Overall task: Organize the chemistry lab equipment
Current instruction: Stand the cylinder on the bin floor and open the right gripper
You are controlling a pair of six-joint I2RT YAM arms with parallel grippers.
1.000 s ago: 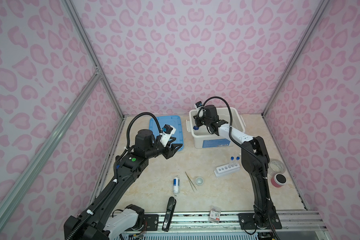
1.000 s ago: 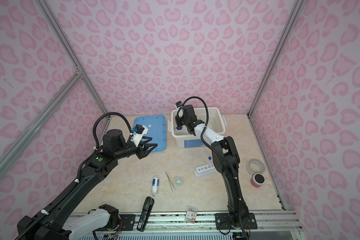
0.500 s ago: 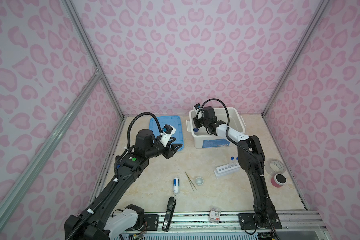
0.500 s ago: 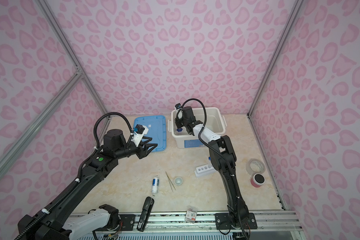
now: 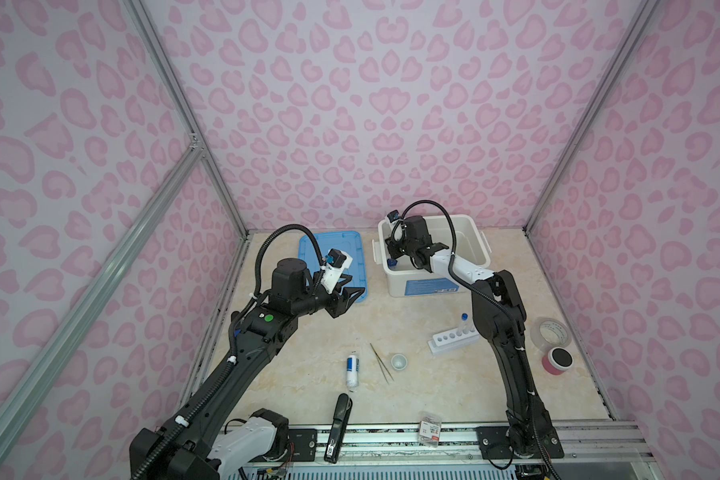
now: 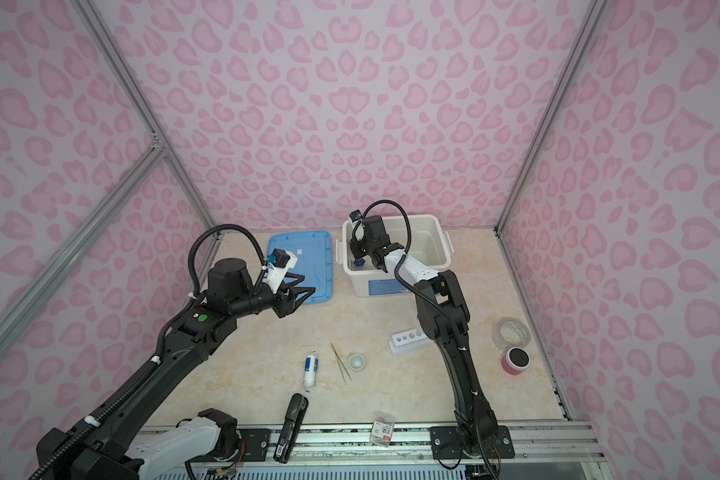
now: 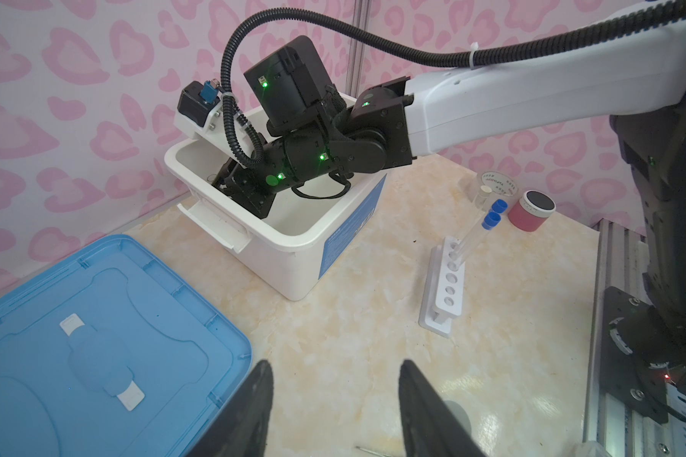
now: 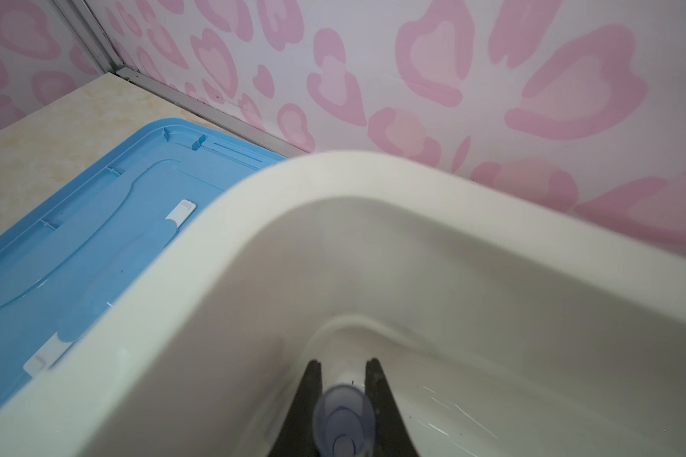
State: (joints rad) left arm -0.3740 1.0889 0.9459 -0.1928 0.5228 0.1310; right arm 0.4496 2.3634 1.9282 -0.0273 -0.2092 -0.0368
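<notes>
Right gripper [image 8: 343,362]: I see its jaws clamped on the blue-based small cylinder [image 8: 343,415], held upright inside the white bin [image 8: 254,190], close to the bin wall nearest the blue lid [image 8: 96,198]. I cannot tell whether the base touches the bin floor.
Left gripper [image 7: 335,380]: jaws apart with nothing between them. It hovers over the desk by the lid's front right corner.
White bin: at the desk's back edge, right of the middle. The print on the blue label [image 5: 433,286] on its front wall is too small for me to read.
Blue lid: flat at the back edge, just left of the bin.
Six-hole white rack [image 7: 446,285]: on the right half of the desk, between the bin and the front edge.
Clear thin tubes [image 7: 492,219]: two blue-capped and one white-capped, standing in the rack's end nearest the tape rolls.
White blue-labelled bottle [image 5: 352,370]: on its side, front middle of the desk. I cannot read its label.
Metal tweezers [image 5: 381,362]: between the bottle and the tiny white cup [image 5: 398,360], apart from both.
Black stapler [image 5: 337,428]: at the front edge. Its white sticker is unreadable.
Tape rolls: a clear roll [image 5: 551,332] and a red roll [image 5: 555,360] at the right edge. The clear roll's core print is too blurred to read.
Small packet [image 5: 429,430]: at the front edge, with a red-and-white label I cannot read.
</notes>
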